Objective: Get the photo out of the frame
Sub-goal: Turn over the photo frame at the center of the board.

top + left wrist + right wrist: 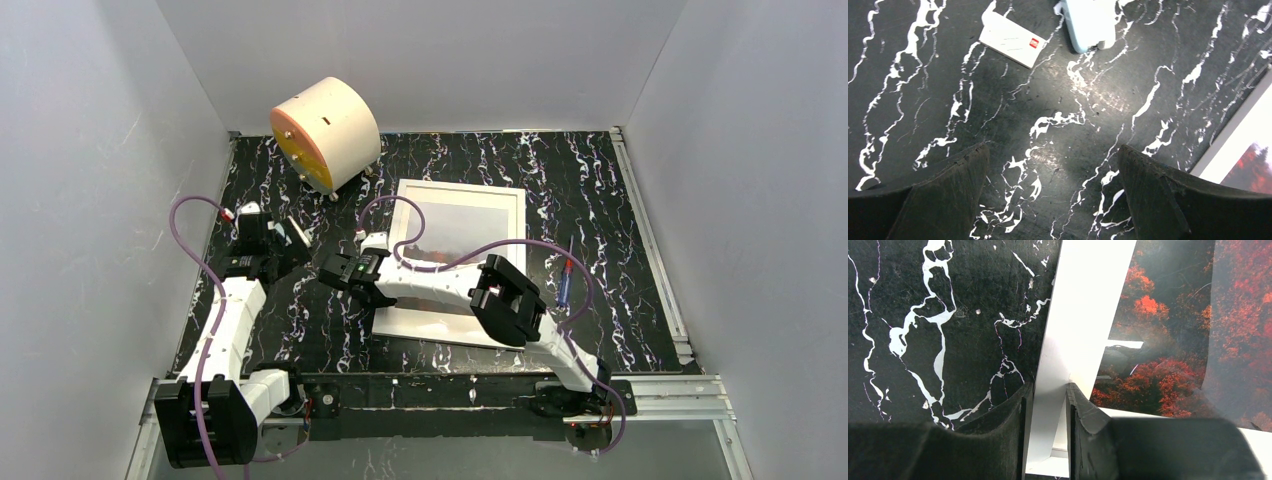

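Observation:
The white frame (462,187) lies flat on the black marbled table, right of centre. The photo (455,228) sits inside it, pale grey at the far end and red-orange nearer me. My right gripper (378,297) reaches over the frame's left side near the front corner. In the right wrist view the frame's white side bar (1083,300) runs between both fingers of the right gripper (1048,390), which press it from either side; red trees of the photo (1168,375) show to the right. My left gripper (262,224) hovers left of the frame, with its wide-apart jaws (1053,155) holding nothing.
A cream cylinder with an orange face (325,130) stands at the back left. A blue and red pen (567,283) lies right of the frame. A small white card (1010,39) and a light blue object (1090,22) lie just beyond my left gripper. Grey walls enclose the table.

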